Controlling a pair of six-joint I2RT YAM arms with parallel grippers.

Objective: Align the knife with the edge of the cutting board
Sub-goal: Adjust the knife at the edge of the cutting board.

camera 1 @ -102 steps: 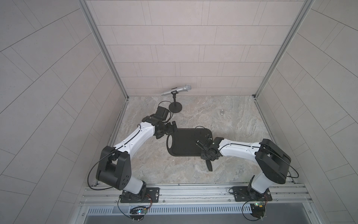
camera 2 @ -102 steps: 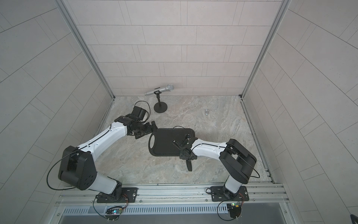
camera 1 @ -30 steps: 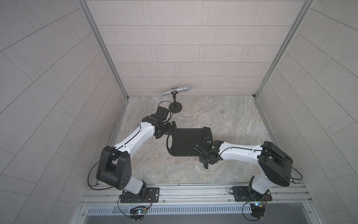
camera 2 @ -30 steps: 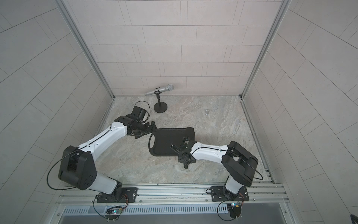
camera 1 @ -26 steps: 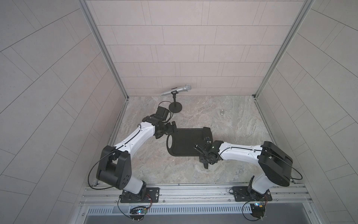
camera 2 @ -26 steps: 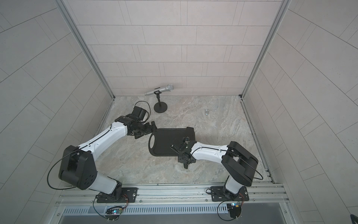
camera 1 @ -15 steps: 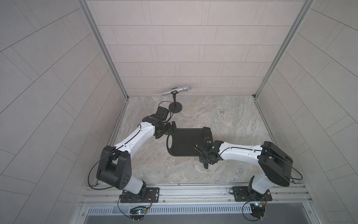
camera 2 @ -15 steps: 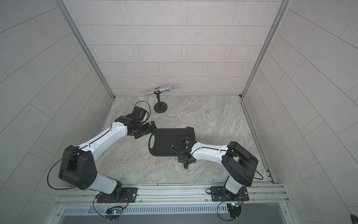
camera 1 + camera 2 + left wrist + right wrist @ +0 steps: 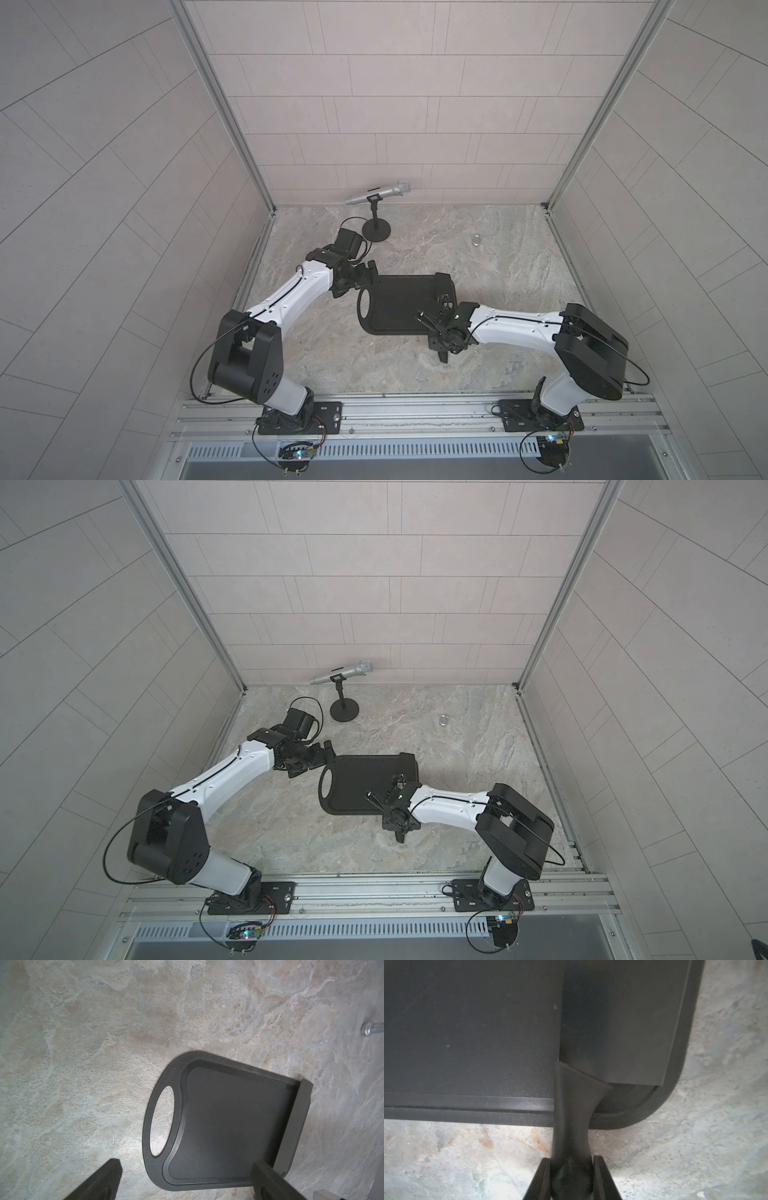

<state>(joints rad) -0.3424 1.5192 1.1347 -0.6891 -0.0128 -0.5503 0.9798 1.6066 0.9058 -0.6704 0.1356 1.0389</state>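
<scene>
The black cutting board (image 9: 395, 307) (image 9: 357, 783) lies flat on the stone tabletop, its oval handle hole toward my left arm. The black knife (image 9: 612, 1028) has its broad blade along the board's short end away from the hole (image 9: 295, 1124), close to parallel with the rim groove. Its handle (image 9: 572, 1118) sticks out past the board's long near edge. My right gripper (image 9: 572, 1169) (image 9: 442, 345) is shut on that handle. My left gripper (image 9: 185, 1166) (image 9: 357, 280) hangs open by the board's hole end, holding nothing.
A silver microphone (image 9: 378, 193) on a stand with a round black base (image 9: 376, 230) is at the back, just behind my left wrist. A small shiny object (image 9: 476, 240) lies at the back right. Tiled walls close in three sides.
Since the oldest frames my right gripper has shifted the knife slightly left at the board's end. Over the last second nothing has visibly moved.
</scene>
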